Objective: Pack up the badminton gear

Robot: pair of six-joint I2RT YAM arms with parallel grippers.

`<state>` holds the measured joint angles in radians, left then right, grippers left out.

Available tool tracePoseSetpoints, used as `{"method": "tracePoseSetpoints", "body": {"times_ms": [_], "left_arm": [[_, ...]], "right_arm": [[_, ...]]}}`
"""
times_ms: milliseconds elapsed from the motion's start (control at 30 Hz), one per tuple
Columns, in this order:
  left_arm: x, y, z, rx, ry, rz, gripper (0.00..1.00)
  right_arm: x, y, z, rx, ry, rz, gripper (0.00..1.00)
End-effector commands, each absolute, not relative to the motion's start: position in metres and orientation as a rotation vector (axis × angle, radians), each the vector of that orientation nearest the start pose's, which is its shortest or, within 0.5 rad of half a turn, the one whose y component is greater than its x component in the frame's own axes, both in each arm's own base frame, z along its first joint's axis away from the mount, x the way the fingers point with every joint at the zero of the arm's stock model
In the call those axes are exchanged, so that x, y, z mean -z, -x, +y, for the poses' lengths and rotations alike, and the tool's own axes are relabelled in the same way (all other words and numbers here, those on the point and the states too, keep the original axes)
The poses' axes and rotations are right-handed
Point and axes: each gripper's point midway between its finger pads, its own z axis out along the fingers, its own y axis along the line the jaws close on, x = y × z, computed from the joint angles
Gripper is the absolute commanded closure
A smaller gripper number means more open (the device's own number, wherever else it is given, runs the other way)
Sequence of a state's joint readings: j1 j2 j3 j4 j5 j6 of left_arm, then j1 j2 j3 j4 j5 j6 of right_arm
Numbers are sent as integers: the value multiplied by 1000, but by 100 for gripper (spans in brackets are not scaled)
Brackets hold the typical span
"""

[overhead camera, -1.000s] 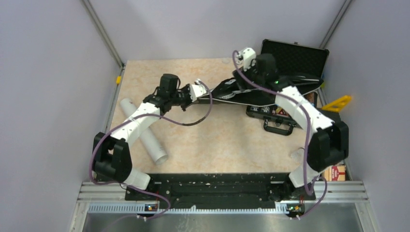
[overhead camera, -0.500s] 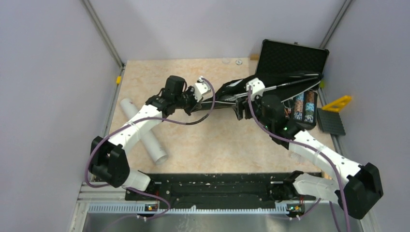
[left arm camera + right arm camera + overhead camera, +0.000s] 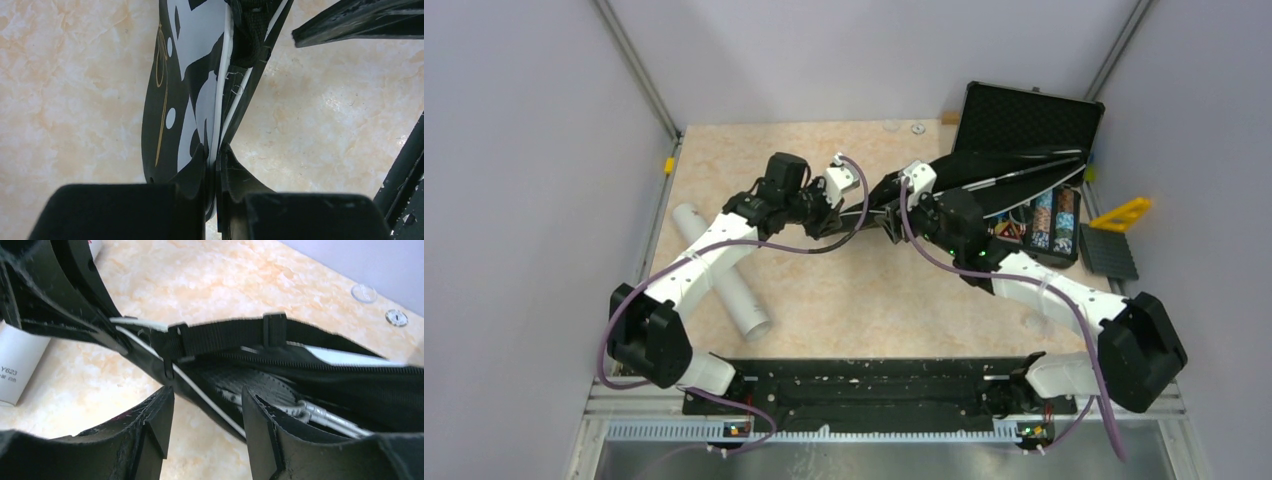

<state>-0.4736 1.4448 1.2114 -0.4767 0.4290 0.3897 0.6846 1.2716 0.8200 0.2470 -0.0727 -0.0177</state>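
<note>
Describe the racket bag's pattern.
The racket bag is black with white shapes and thin gold lines; left wrist view shows it best.

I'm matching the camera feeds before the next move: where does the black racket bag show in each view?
Top camera: the racket bag runs from centre toward the right rear.
Left wrist: upper centre, pinched by the left gripper.
Right wrist: across the middle, just above the open right gripper.
Shared landmark: the beige marbled table.

White-shelled arms point(image 3: 699, 262) with black joints point(image 3: 649, 335), purple cables point(image 3: 824, 248) in loose loops along each.
</note>
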Motion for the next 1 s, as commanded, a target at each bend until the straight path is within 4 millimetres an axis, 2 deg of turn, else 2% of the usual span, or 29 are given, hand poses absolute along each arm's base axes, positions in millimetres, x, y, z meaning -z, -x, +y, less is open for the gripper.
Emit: {"method": "tracePoseSetpoints", "body": {"times_ms": [0, 267, 400, 500, 533, 567, 600, 700, 767, 867, 967], "left_arm": [[-222, -328, -242, 562, -1106, 1884, 100], [-222, -328, -244, 562, -1112, 1887, 100], [-223, -330, -244, 554, -1109, 1888, 100], [-222, -329, -245, 549, -1116, 1887, 100], [-222, -329, -245, 544, -1118, 1888, 100], [-221, -330, -245, 537, -1122, 1892, 100], [-221, -330, -243, 522, -1126, 1891, 100], [-214, -331, -234, 459, -1150, 1895, 100], [-210, -334, -223, 386, -1135, 1917, 100], [-200, -338, -207, 267, -1165, 1924, 100], [-189, -339, -194, 202, -1217, 1934, 100]], "right_arm": [[-265, -328, 307, -593, 723, 1509, 47], [-256, -335, 333, -618, 804, 1522, 51], [-250, -333, 342, -616, 834, 1532, 68], [-249, -334, 344, -598, 824, 1533, 76], [-250, -335, 343, -590, 814, 1537, 82], [-251, -338, 341, -574, 789, 1550, 91], [-252, -341, 337, -552, 761, 1570, 100], [-246, -354, 311, -408, 671, 1668, 100], [-238, -358, 285, -276, 617, 1736, 100], [-227, -359, 243, -90, 558, 1817, 100], [-214, -355, 213, -35, 575, 1884, 100]]}}
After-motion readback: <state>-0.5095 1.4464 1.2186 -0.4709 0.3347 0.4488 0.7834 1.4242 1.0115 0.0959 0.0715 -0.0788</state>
